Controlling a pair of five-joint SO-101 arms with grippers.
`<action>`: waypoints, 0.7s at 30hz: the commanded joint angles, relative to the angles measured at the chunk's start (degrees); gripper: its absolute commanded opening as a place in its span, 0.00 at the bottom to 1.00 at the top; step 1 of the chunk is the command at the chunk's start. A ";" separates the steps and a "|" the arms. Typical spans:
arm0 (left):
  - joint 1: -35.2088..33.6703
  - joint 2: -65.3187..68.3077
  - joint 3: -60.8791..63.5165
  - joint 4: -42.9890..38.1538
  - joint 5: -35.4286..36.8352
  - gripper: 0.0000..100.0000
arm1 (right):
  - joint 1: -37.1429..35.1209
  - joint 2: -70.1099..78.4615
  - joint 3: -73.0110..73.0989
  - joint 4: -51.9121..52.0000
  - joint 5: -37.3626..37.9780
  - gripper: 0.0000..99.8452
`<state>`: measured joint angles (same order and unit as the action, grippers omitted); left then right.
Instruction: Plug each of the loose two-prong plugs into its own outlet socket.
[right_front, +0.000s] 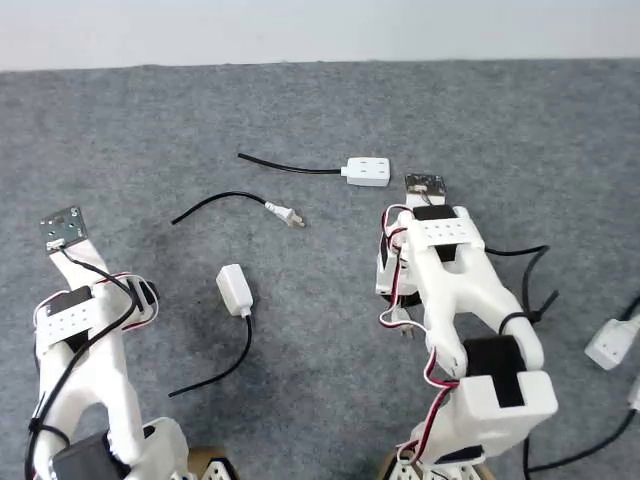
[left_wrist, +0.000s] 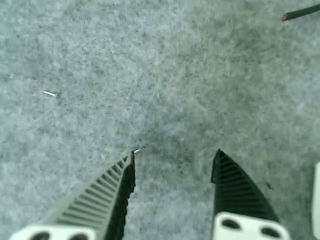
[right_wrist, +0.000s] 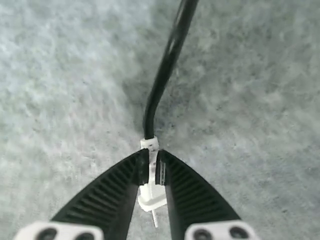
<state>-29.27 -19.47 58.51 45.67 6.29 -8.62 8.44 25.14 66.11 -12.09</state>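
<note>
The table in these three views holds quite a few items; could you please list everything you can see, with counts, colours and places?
socket block: 1, white with a black cord, far middle of the table.
loose plug: 1, white, two prongs, black cord, lying just nearer than the socket block.
corded block: 1, white with a black cord, between the two arms.
edge blocks: 2, white, partly cut off, beyond the right arm.
held plug: 1, white with a black cord, in the right gripper.
metal bits: 2, silvery, on the cover.
table: 1, grey carpet-like cover.
left gripper: 1, black fingers, open over bare cover.
right gripper: 1, black fingers, shut on the held plug.
</note>
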 joint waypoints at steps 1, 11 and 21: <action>0.44 -0.88 -2.59 0.26 -0.62 0.23 | -0.31 0.48 -0.79 -0.84 1.85 0.04; 0.44 -0.88 -2.59 0.26 -0.62 0.23 | -1.63 3.91 -3.08 -0.31 2.29 0.04; 0.44 -0.88 -2.59 0.26 -0.62 0.23 | -1.45 15.34 -15.91 9.27 2.11 0.05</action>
<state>-29.27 -19.47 58.51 45.67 6.29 -9.67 21.63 11.78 73.76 -10.42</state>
